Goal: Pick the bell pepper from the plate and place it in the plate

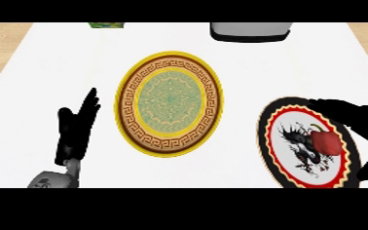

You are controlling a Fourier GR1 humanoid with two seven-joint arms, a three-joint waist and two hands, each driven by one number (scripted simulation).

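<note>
- The white bench (64,53) carries everything, with a grey appliance (250,31) cut off at its far edge and a small green thing (106,25) barely showing at the far left; neither seems to belong to the job.
- The gold-rimmed plate (170,104) with the green patterned centre lies in the middle of the bench with nothing on it, so I judge it to be the target: it sits within reach of either arm, well apart from the other plate.
- The red-rimmed plate (277,126) with the black dragon figure lies at the right, partly cut by the lower edge; it is the source plate.
- The left hand (76,126) stands at the lower left beside the gold plate, touching nothing, its fingers straight and pointing up. It looks parked, leaving the work to the other side.
- The right hand (348,114) comes in from the right edge over the red-rimmed plate's far rim, just above the pepper. It shows only as a dark shape, so I cannot tell whether its fingers are spread or curled; it holds nothing that I can see.
- The bell pepper (327,142), red with a dark stem, lies on the right part of the red-rimmed plate, not yet lifted. Being nearest the right hand, it should be taken from that side.
</note>
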